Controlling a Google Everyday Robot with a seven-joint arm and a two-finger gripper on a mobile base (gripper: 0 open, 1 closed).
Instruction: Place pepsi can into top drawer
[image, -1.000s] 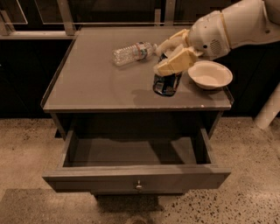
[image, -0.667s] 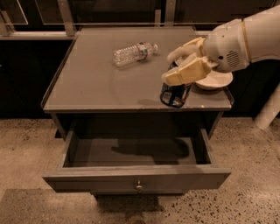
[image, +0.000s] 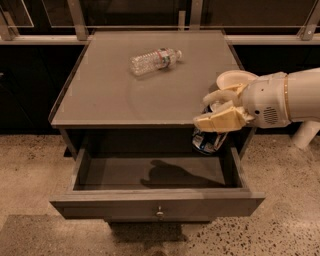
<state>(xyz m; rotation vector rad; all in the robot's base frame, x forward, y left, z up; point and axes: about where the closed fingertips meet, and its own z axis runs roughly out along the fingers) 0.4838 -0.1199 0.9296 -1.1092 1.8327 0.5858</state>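
The dark-blue pepsi can (image: 209, 141) hangs tilted in my gripper (image: 216, 114), over the right rear part of the open top drawer (image: 150, 175). The gripper's cream fingers (image: 220, 122) are shut on the can's upper part, just in front of the cabinet top's front edge. The drawer is pulled out, its grey inside bare, with a small round knob (image: 159, 212) at the centre of its front panel. My white arm reaches in from the right.
A clear crinkled plastic water bottle (image: 154, 60) lies on the grey cabinet top (image: 125, 95). A white bowl (image: 235, 78) sits at the top's right edge, partly behind my gripper. Speckled floor surrounds the cabinet; a railing runs behind it.
My gripper has lifted the can off the cabinet top and carried it forward and down, past the front edge, over the open drawer. The can is now tilted.
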